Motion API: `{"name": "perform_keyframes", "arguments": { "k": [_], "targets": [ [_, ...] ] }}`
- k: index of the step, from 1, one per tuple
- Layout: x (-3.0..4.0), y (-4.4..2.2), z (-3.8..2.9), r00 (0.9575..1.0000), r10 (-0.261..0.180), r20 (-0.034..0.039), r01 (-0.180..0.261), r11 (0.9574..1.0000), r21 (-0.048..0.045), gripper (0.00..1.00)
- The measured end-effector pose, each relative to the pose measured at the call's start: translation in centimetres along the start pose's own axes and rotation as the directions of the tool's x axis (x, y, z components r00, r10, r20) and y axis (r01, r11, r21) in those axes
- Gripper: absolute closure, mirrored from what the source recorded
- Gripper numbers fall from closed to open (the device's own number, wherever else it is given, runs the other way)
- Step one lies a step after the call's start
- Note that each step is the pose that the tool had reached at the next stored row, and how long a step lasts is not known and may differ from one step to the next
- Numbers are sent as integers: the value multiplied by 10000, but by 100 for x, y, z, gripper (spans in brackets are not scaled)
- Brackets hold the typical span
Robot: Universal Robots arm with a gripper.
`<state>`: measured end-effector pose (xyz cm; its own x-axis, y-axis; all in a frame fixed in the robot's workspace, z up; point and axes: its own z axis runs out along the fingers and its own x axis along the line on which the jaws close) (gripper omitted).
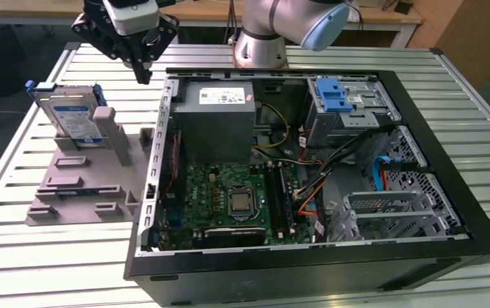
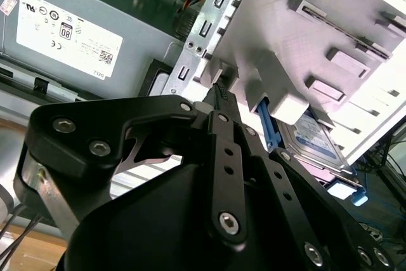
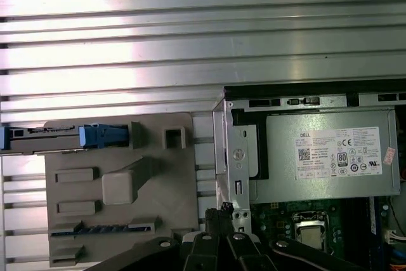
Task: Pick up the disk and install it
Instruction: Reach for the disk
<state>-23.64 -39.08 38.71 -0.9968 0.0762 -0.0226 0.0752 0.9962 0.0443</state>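
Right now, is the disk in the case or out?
Out: the disk stands propped on edge in the grey fixture beside the case.

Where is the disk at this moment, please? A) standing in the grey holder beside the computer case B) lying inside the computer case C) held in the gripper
A: the disk stands upright in the grey holder, outside the computer case, the gripper apart from it.

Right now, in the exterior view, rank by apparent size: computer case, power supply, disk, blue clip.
1. computer case
2. power supply
3. disk
4. blue clip
Power supply over disk is unsure: the grey holder hides part of the disk.
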Motion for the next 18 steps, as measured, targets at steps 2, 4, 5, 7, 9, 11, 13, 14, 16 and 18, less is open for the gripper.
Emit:
{"name": "perform_keyframes", "arguments": {
  "k": [2, 4, 5, 7, 9, 11, 13, 14, 16, 18],
  "targets": [
    [12, 0, 0, 10000, 0, 0, 0, 10000, 1, 89],
    [23, 0, 1, 10000, 0, -1, 0, 10000, 1, 89],
    [29, -1, 1, 10000, 0, -1, 0, 10000, 0, 89],
    [41, -1, 2, 10000, 0, -1, 0, 10000, 0, 89],
    [51, -1, 3, 10000, 0, -1, 0, 10000, 1, 89],
    [61, -1, 3, 10000, 0, -2, 0, 10000, 0, 89],
    [72, -1, 4, 10000, 0, -3, 0, 10000, 0, 89],
    [77, -1, 4, 10000, -1, -3, 1, 10000, 0, 89],
    [88, -1, 5, 10000, 0, -4, 0, 10000, 0, 89],
    [98, -1, 5, 10000, 0, -5, 0, 10000, 1, 89]
  ]
}}
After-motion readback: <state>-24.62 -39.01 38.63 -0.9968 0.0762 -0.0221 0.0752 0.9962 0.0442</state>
